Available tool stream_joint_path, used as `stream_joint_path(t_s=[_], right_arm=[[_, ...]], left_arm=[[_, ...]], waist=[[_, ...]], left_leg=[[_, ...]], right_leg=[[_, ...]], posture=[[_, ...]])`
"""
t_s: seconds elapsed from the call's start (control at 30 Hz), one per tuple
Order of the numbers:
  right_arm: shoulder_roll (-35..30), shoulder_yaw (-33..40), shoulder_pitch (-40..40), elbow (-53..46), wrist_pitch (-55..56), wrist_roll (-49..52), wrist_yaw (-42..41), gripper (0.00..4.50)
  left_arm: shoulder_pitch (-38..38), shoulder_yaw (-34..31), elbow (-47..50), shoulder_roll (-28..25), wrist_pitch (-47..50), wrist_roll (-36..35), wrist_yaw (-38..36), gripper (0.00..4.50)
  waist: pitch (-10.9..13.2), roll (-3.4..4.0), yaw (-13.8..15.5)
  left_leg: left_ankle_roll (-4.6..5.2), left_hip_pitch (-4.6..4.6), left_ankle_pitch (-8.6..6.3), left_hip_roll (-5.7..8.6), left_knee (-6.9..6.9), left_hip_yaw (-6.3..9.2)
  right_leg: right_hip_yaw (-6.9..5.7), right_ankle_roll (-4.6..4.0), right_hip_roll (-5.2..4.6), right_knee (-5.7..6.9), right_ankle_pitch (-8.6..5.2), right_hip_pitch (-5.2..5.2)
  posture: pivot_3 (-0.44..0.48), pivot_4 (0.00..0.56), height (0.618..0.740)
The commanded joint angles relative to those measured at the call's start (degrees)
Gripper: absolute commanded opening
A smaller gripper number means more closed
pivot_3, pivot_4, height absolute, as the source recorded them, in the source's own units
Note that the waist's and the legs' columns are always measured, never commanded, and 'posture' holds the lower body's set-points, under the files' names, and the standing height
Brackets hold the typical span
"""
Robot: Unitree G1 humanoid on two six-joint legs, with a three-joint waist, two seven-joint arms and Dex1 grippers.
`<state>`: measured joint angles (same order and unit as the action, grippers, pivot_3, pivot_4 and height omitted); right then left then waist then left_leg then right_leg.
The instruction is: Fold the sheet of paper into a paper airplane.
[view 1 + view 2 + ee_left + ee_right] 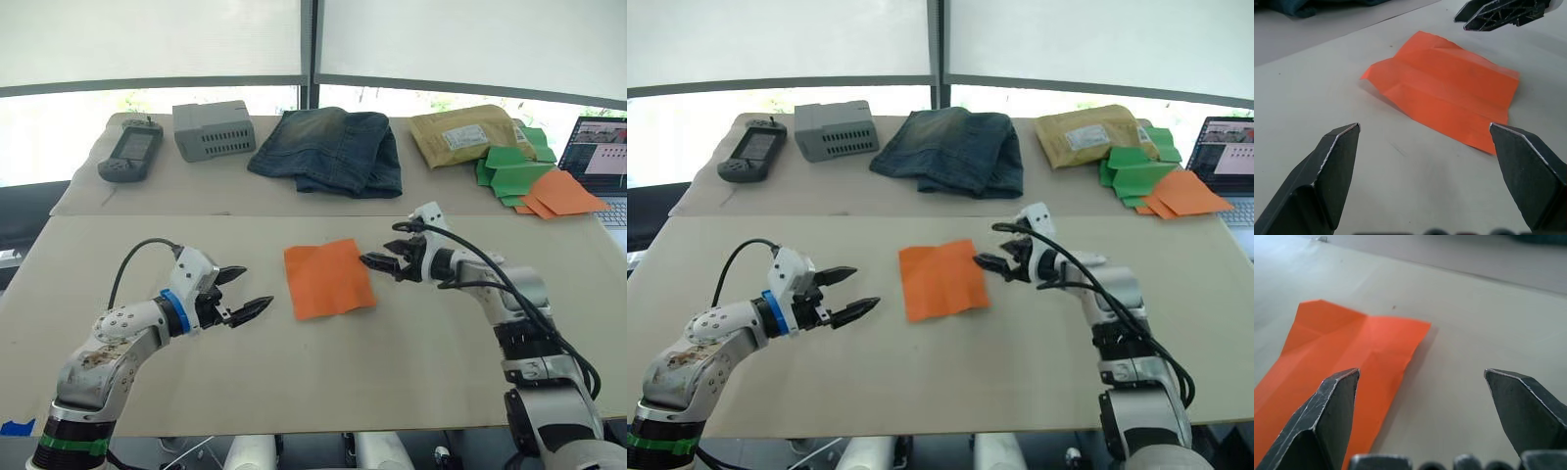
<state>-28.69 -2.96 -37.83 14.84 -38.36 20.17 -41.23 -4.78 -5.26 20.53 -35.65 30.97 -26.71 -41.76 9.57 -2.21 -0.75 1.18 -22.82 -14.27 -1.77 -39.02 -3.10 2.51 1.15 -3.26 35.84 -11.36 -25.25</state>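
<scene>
Left eye view takes in the whole table (147,392): the sheet of paper (328,278) lies flat near the middle, between the two grippers and touching neither. The left gripper (245,294) sits just off the sheet's left side with its black fingers spread wide, tips toward the paper. The right gripper (377,264) is at the sheet's right edge, fingers parted as well, the tips close to the paper's upper right corner.

The sheet is close to square, so no long axis stands out; it lies slightly rotated, its right edge nearer the far side of the table than its left.

Along the back of the table are a black handheld device (130,152), a grey box (214,129), folded jeans (331,149), a padded envelope (468,135), green folded papers (511,168), paler orange folded papers (562,193) and a laptop (600,157) cut off at the frame's right edge.

The left wrist view adds what the head cameras do not: the sheet (1444,95) carries several parallel creases and lifts slightly along them, and the other gripper's fingertips hang beyond its far edge. The right wrist view shows creases meeting near one corner of the sheet (1352,352); one finger overlaps the paper in that view, and whether it touches cannot be told.
</scene>
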Motion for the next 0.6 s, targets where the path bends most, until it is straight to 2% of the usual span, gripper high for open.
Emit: stream_joint_path(t_s=[0.03, 0.1, 0.13, 0.3, 0.53, 0.57, 0.6], right_arm=[[-0.4, -0.1, -2.1, 0.5, 4.6, -2.2, -1.4, 4.5], [-0.5, -0.3, -2.3, -0.1, 4.8, -2.7, -1.9, 4.5], [-1.2, -1.1, -1.9, -0.9, 5.6, -3.8, -2.4, 4.5], [-3.8, -2.3, 1.2, -6.3, 7.2, -6.9, -3.1, 4.5], [-8.8, -1.5, 7.5, -15.6, 7.3, -10.3, -1.4, 4.5], [-8.9, -1.5, 8.5, -16.4, 8.2, -11.0, -0.6, 4.5], [-8.7, -1.7, 9.5, -16.8, 9.7, -11.9, 0.3, 4.5]], left_arm=[[-2.7, 1.5, -0.6, 2.1, -2.5, 3.1, 3.3, 4.48], [-4.8, 2.8, -2.0, 3.8, -2.4, 3.9, 4.2, 4.48], [-6.3, 4.0, -3.0, 4.6, -2.6, 4.7, 4.5, 4.23], [-13.0, 9.4, -8.1, 8.0, -3.8, 7.1, 2.6, 2.61], [-21.1, 19.4, -18.8, 12.2, -4.5, 14.6, 1.5, 0.28], [-21.7, 20.4, -20.7, 12.4, -3.4, 15.5, 1.5, 0.05], [-22.1, 21.0, -22.5, 12.7, -3.7, 16.5, 1.8, 0.05]], waist=[[0.0, 0.0, 0.1], [0.0, 0.0, 0.1], [0.0, 0.0, 0.1], [0.0, 0.0, 0.0], [0.0, 0.0, 0.1], [0.0, 0.0, 0.1], [0.0, 0.0, -0.1]], left_leg=[[0.0, 0.0, 0.0, 0.0, 0.0, 0.0], [0.0, 0.0, 0.0, 0.02, 0.0, 0.02], [0.0, 0.0, 0.0, 0.02, 0.0, 0.03], [0.0, -0.03, 0.0, 0.08, -0.02, 0.04], [0.0, -0.06, 0.0, 0.14, -0.02, 0.06], [0.0, -0.05, 0.0, 0.14, -0.02, 0.06], [0.0, -0.04, 0.0, 0.14, -0.02, 0.06]], right_leg=[[-0.01, 0.0, 0.01, 0.01, 0.0, 0.01], [-0.02, -0.01, 0.01, 0.02, 0.0, 0.01], [-0.02, -0.01, 0.01, 0.02, 0.01, 0.01], [-0.02, 0.01, -0.02, 0.0, 0.03, 0.01], [-0.02, 0.03, -0.05, -0.01, 0.03, 0.01], [-0.02, 0.04, -0.04, 0.0, 0.03, 0.01], [-0.02, 0.04, -0.03, 0.01, 0.03, 0.02]], posture=[[0.0, 0.15, 0.722], [0.0, 0.15, 0.722], [0.0, 0.15, 0.722], [0.0, 0.15, 0.722], [0.0, 0.15, 0.722], [0.0, 0.15, 0.722], [0.0, 0.15, 0.722]])
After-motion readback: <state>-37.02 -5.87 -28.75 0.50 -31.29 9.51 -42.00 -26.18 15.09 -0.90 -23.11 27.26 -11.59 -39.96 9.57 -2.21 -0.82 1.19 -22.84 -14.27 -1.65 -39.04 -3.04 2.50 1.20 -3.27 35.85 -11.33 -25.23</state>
